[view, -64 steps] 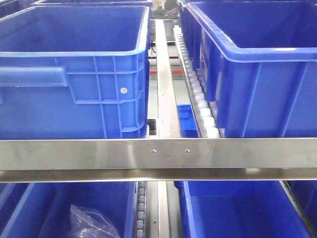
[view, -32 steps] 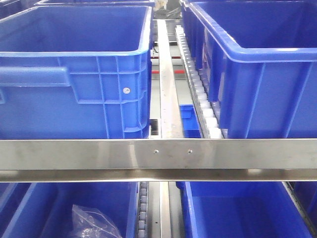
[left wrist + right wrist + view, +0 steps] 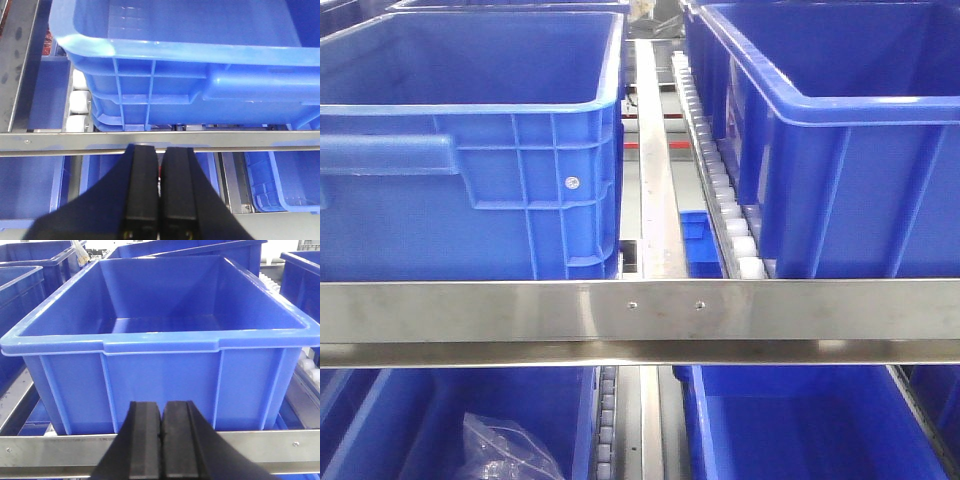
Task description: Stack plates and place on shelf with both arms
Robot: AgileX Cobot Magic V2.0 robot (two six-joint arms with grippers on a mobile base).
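From the front view, the whole scene slid slightly right and then back left: the small silver screw (image 3: pixel 571 182) on the big blue plastic crate (image 3: pixel 470 150) sits between its two earlier spots.

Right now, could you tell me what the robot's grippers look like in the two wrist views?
The left gripper and right gripper look alike: two flat, matte black rectangular fingers each, flaring into a wider black base. No cables, markings or arm links are visible.
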